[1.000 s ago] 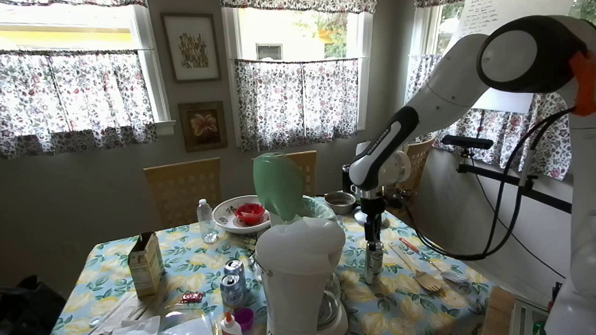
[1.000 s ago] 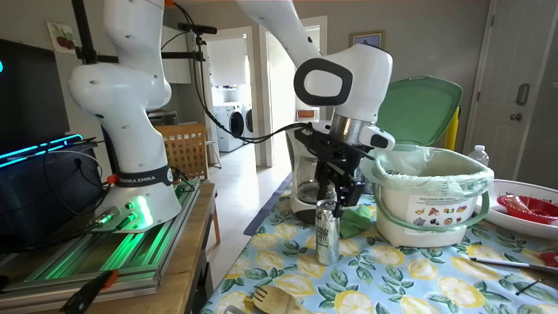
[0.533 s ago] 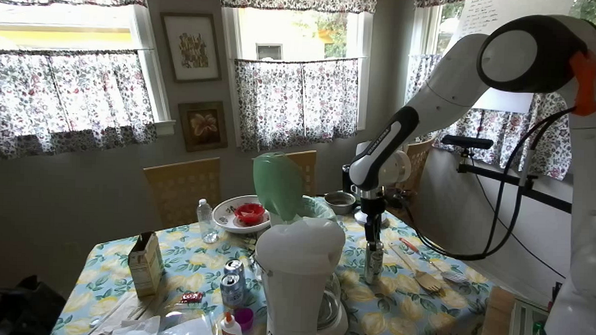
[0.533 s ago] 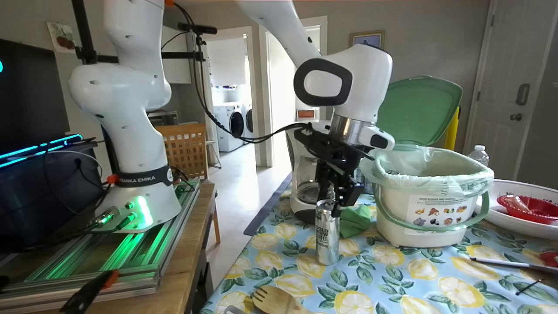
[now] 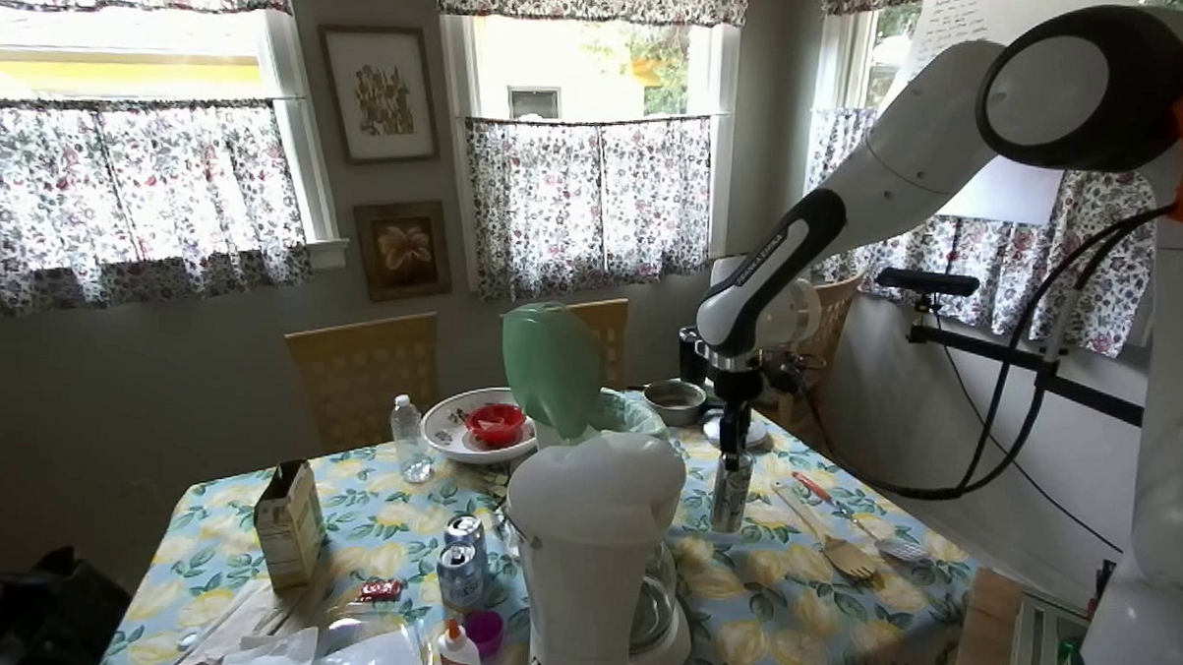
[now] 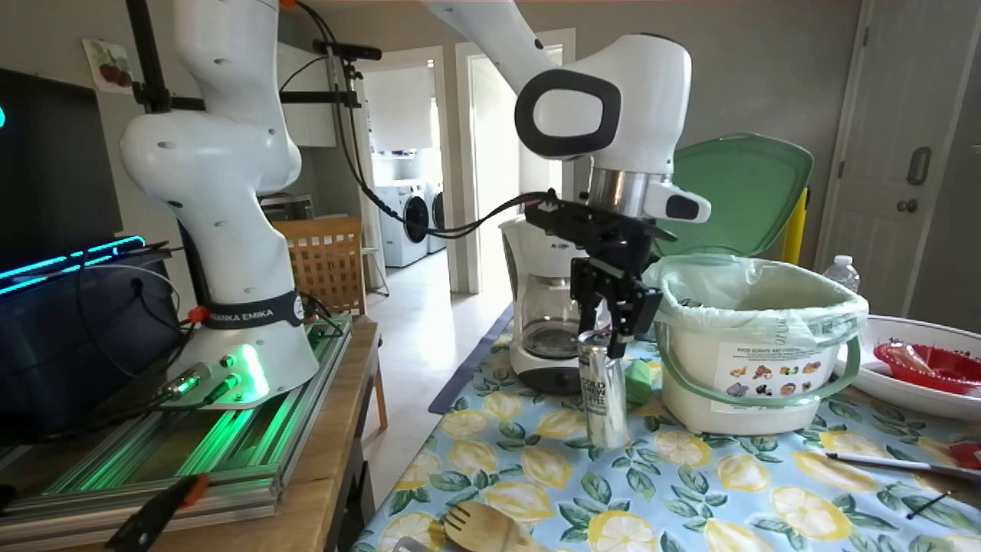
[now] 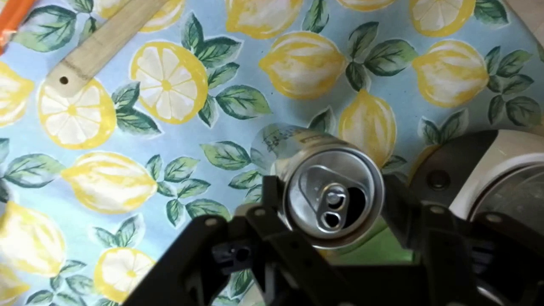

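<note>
while the black, angular gripper grasps it by the upper end, the slim metal can leans slightly between the cream plastic bin and the edge of the lemon-print worktop facing the robot base. whether its underside touches the worktop is unclear. can lid: round, silvery, ring tab, dark oval mouth. bin: rounded corners, crinkled translucent liner. coffee maker, glossy white with a rounded glass carafe, sits toward the far edge in an exterior view. wooden utensil, slotted head, lies near the right edge in an exterior view.
</note>
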### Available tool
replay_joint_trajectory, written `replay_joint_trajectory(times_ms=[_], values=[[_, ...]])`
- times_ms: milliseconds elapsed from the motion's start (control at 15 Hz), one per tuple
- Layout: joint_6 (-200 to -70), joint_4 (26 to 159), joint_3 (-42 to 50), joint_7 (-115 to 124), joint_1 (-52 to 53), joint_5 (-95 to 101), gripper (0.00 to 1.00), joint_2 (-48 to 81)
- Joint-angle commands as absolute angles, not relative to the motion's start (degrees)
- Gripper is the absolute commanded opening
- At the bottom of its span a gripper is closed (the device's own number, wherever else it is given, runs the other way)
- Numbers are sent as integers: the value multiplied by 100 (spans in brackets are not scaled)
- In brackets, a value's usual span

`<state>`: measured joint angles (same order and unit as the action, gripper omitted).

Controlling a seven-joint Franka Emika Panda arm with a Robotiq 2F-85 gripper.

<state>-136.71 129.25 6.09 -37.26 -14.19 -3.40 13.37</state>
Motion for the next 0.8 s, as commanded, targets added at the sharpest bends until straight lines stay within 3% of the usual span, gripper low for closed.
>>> replay_joint_trajectory(times_ms=[0,733], values=[[-13788,13010,704,-3778,-1451,-200,37,950],[-14938,12845,983,-3670,-1422,-74,37,531]])
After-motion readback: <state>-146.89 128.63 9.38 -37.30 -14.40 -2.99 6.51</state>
